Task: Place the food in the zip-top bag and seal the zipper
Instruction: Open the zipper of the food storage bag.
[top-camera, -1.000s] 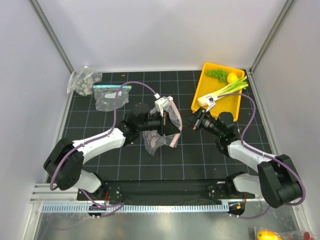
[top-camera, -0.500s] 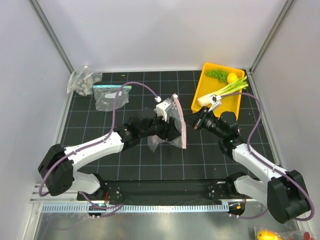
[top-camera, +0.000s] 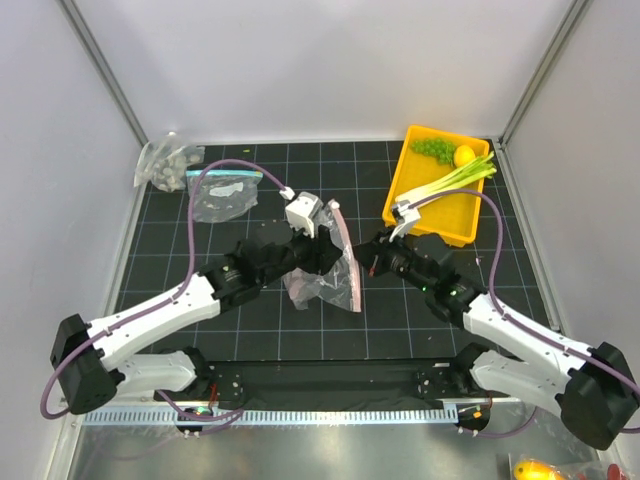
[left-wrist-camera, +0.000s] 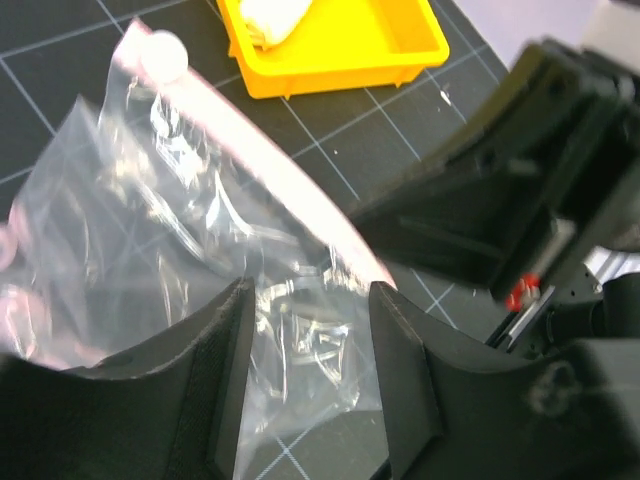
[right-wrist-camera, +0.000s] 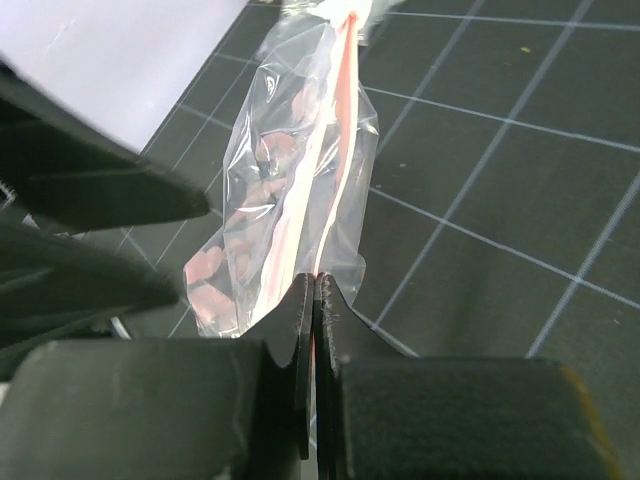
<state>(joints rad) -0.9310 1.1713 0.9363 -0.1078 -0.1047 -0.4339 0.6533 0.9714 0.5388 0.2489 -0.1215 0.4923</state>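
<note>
Pinching the thin pink-red zipper (right-wrist-camera: 330, 170), right claw (right-wrist-camera: 315, 285) is clamped; left claw (left-wrist-camera: 310, 292) gapes around the crinkly clear zip-top bag (left-wrist-camera: 130, 200).

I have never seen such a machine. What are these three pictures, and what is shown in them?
These are two robot arms fixed to a black table. One picture looks down from above; the other two come from a camera on each wrist. The right gripper has its jaws shut on the pink zipper of the dotted zip-top bag. The left gripper has the bag's plastic between its jaws, which stand apart; whether they grip it, I cannot tell. A yellow tray holds a leek, a lemon and grapes. At the far left lie a bag with a blue strip and a bunched bag.
</note>
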